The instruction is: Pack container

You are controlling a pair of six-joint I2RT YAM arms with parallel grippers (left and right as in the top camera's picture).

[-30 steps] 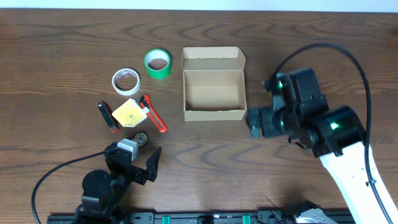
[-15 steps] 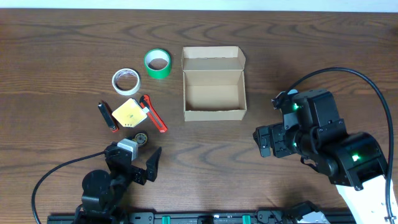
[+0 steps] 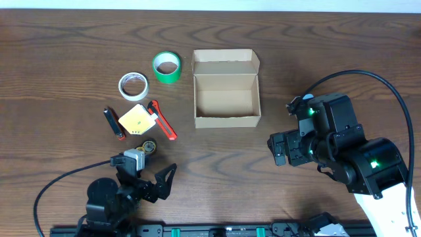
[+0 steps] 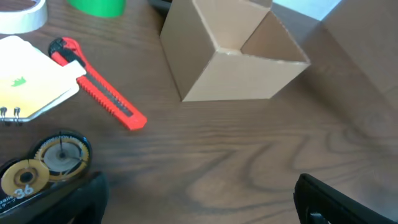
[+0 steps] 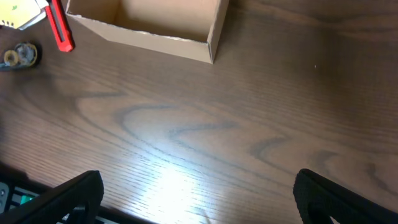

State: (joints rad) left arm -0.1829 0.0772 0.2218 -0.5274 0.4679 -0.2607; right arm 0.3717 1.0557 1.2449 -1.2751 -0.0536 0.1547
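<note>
Packing looks not yet begun: your cardboard box (image 3: 226, 99) stands open and empty at mid-table, its flap lid folded back on the far side. The loose items lie to its left: green tape roll (image 3: 166, 67), white tape roll (image 3: 133, 85), yellow notepad (image 3: 135, 120) and red utility knife (image 3: 162, 120), its long axis running far-left to near-right. Your left gripper (image 4: 199, 193), fingers spread and empty, sits just near of that cluster, so it is the nearer arm; the box lies far-right of it. The right gripper (image 5: 199, 193), likewise spread and empty, hovers near-right of the box. The small gold disc (image 4: 46, 163) may be part of a correction tape dispenser.
</note>
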